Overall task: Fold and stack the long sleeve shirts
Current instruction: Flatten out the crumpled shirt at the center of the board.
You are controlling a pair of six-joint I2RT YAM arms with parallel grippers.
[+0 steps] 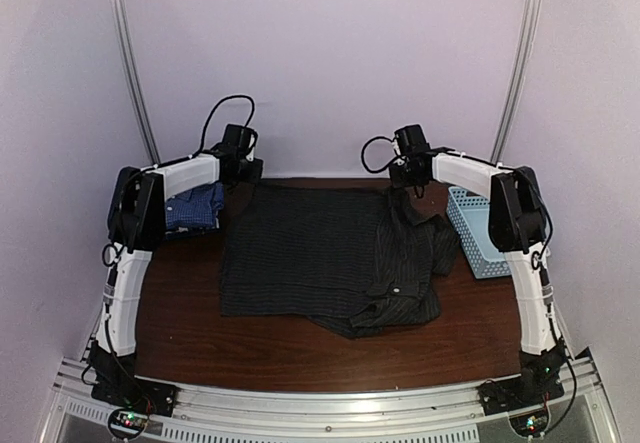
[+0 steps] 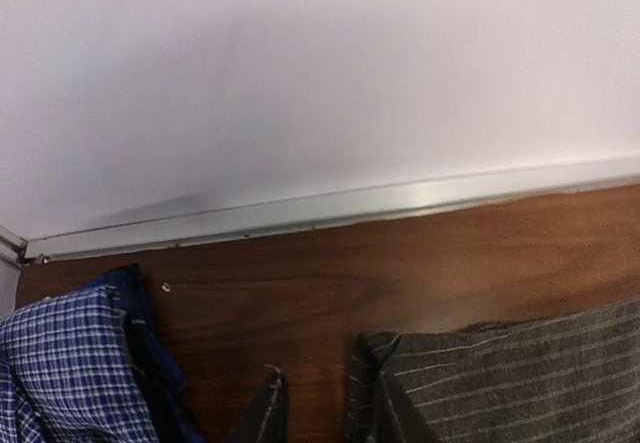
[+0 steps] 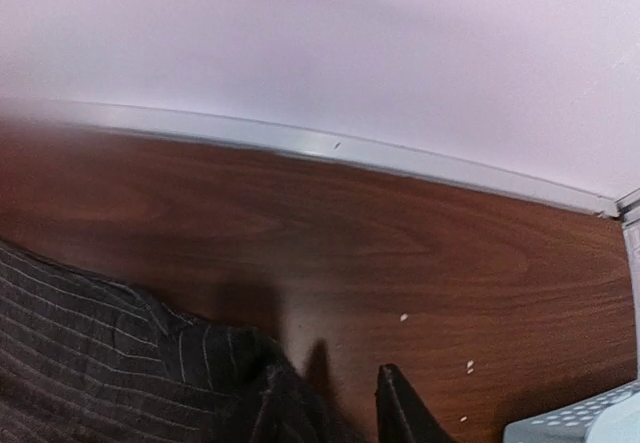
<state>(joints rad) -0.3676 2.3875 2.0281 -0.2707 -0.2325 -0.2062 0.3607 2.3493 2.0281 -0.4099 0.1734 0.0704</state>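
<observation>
Fingers of the left gripper (image 2: 315, 413) and right gripper (image 3: 335, 408) sit a little apart, pinching nothing.
The black shirt (image 1: 320, 253) lies flat, its edge touching both; the blue shirt (image 1: 195, 206) sits folded left of the left fingers.

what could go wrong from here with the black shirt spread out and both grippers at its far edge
1. The black shirt lies bunched and doubled over on its right side, beside the basket; folding it now could lock in lumps.
2. Cloth sits against the right gripper, so it may snag when that arm lifts.
3. The blue shirt lies right under the left arm, which could knock it out of shape.
</observation>
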